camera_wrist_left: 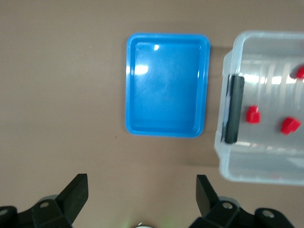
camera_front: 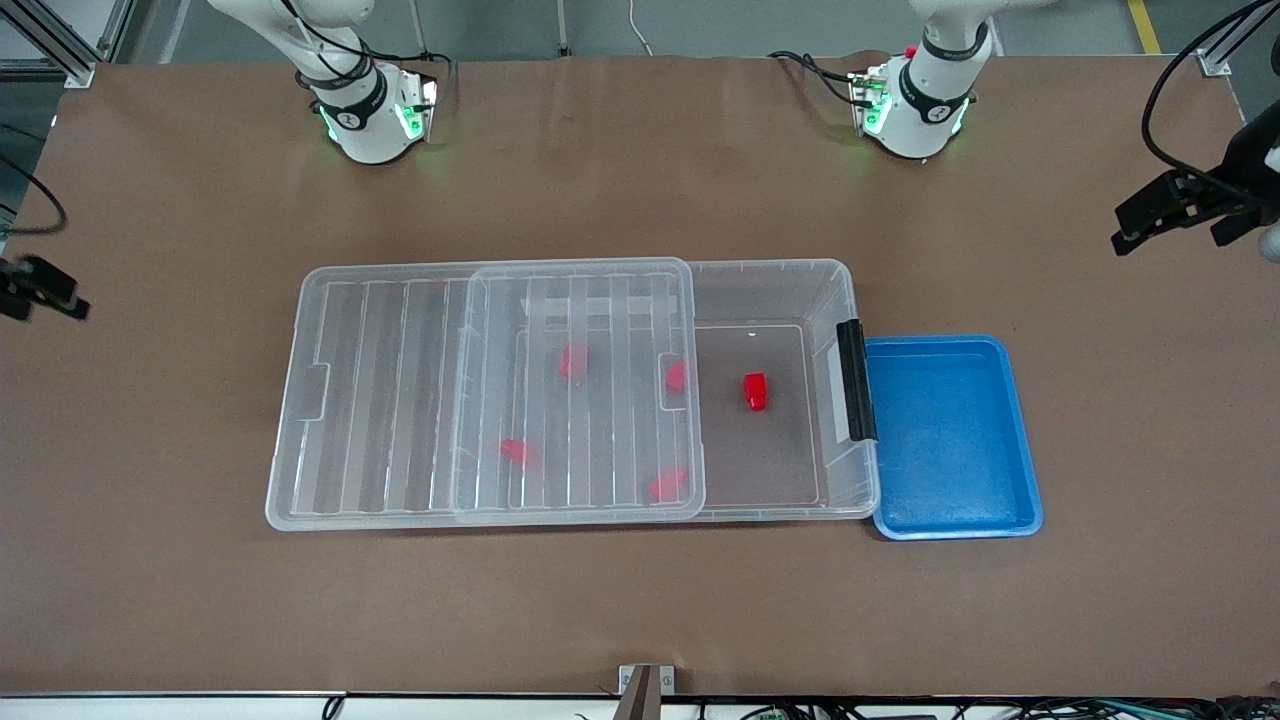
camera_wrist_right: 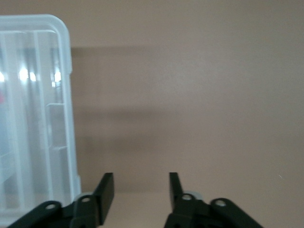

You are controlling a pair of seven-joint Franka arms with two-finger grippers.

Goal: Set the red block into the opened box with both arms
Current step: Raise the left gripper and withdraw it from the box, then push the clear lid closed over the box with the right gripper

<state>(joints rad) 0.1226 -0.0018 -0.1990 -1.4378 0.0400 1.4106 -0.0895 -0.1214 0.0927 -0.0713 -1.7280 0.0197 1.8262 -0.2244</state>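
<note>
The clear box (camera_front: pixel 862 300) lies mid-table with its ribbed lid (camera_front: pixel 400 400) slid toward the right arm's end, leaving the end by the black latch bar (camera_front: pixel 856 380) uncovered. One red block (camera_front: pixel 755 391) lies in that uncovered part. Several more red blocks (camera_front: pixel 572 361) show blurred through the lid. The left wrist view shows the box (camera_wrist_left: pixel 228 156) with a red block (camera_wrist_left: pixel 252 114) in it. My left gripper (camera_front: pixel 1125 230) (camera_wrist_left: pixel 141 183) hangs open over bare table past the blue tray. My right gripper (camera_front: pixel 70 295) (camera_wrist_right: pixel 140 177) hangs over bare table beside the lid (camera_wrist_right: pixel 47 95), its fingers apart with nothing between them.
A shallow blue tray (camera_front: pixel 955 437) (camera_wrist_left: pixel 167 85) with nothing in it lies against the box's latch end, toward the left arm's end of the table. Brown table surface surrounds the box on all sides.
</note>
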